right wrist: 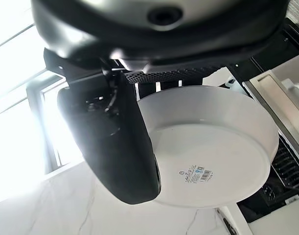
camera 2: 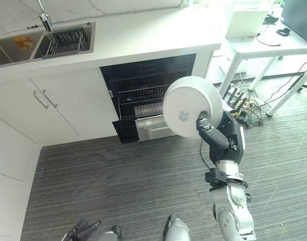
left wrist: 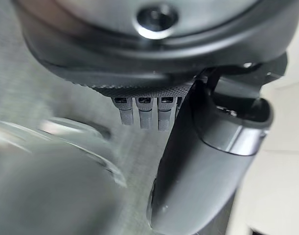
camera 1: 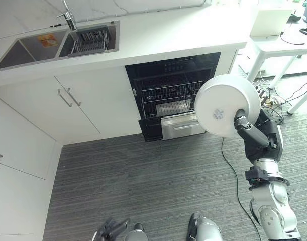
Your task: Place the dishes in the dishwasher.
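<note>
We hold a white plate (camera 1: 226,105) clasped in our right hand (camera 1: 247,131), right of the open dishwasher (camera 1: 172,93); we should tilt it upright to slot between the rack (camera 1: 166,95) tines.

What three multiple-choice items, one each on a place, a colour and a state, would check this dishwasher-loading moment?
1. Where is the dishwasher?
A. under the counter, right of the sink
B. beside the desk
C. left of the sink

2. What colour is the plate?
A. blue
B. white
C. black

3. What state is the right hand in?
A. open and idle
B. shut on nothing
C. shut on the plate

Answers:
1. A, the open dark cavity with its wire racks sits below the counter, right of the sink.
2. B, the plate's underside is white in both eye views.
3. C, the thumb clamps the plate's underside in the right wrist view.

The left hand hangs low near the floor.
</note>
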`<state>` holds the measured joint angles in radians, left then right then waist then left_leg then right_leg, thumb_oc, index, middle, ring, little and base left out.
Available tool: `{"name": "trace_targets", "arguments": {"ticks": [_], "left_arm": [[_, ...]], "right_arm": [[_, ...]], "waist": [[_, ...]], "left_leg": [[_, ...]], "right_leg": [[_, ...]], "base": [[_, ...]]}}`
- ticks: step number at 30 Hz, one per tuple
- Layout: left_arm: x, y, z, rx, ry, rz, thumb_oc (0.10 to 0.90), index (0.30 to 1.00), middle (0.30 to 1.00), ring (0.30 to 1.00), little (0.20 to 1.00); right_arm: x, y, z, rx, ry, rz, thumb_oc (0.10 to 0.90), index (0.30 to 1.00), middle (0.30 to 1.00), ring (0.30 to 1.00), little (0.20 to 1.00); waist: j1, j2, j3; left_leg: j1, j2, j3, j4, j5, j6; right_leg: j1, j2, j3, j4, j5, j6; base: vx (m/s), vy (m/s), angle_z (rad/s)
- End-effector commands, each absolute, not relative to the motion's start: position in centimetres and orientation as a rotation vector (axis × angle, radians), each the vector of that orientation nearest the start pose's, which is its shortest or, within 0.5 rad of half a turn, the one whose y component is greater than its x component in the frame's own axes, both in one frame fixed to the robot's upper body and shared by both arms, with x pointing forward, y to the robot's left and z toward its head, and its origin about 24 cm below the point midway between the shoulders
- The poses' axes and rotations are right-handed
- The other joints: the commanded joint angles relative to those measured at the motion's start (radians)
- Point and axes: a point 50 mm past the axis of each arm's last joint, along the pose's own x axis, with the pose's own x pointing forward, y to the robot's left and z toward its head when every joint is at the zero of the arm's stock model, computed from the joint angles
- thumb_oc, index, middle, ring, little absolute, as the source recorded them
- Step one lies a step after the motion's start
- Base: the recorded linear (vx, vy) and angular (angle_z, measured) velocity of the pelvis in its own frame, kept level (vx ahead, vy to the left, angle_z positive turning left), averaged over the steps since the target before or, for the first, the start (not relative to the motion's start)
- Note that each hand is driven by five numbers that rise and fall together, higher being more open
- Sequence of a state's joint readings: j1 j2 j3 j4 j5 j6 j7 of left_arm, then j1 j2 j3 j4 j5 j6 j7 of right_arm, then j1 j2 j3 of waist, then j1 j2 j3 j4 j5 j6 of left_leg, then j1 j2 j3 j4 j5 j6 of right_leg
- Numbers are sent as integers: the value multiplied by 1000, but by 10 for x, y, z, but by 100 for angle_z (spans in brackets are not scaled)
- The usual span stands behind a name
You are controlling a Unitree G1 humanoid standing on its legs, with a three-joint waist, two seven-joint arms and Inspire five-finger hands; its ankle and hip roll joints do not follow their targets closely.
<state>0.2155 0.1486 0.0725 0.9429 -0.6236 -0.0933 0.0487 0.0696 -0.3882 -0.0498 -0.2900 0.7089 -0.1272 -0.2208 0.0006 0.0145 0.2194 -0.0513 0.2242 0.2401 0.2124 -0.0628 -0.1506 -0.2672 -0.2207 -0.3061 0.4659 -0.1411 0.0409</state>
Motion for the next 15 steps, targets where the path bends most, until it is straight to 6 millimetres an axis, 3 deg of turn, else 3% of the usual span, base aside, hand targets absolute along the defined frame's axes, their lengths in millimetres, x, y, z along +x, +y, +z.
{"name": "trace_targets", "arguments": {"ticks": [1,6,10,15], "left_arm": [[91,262,-136,-367,819,631,800,900,900,900,900],[74,258,-145,-386,879,673,800,900,900,900,900],[69,258,-147,-387,881,680,800,900,900,900,900],[68,258,-147,-385,877,679,800,900,900,900,900]], "right_arm": [[231,-223,183,335,-657,-95,400,300,300,300,300],[232,-224,186,335,-645,-68,400,300,300,300,300],[235,-222,179,372,-589,-37,400,300,300,300,300],[229,-221,185,388,-668,43,400,300,300,300,300]], "waist": [[-15,-27,-52],[-16,-25,-68],[-19,-26,-74],[-19,-27,-77]], "left_leg": [[-47,14,-18,88,-129,35],[-48,20,-16,88,-128,28],[-46,21,-13,88,-129,26],[-44,15,-16,88,-134,27]], "right_leg": [[130,-65,23,-166,16,140],[135,-57,24,-166,3,133],[141,-56,21,-166,-1,133],[142,-57,22,-166,-1,136]], "base": [[49,-38,-3],[0,0,0],[0,0,0],[0,0,0]]}}
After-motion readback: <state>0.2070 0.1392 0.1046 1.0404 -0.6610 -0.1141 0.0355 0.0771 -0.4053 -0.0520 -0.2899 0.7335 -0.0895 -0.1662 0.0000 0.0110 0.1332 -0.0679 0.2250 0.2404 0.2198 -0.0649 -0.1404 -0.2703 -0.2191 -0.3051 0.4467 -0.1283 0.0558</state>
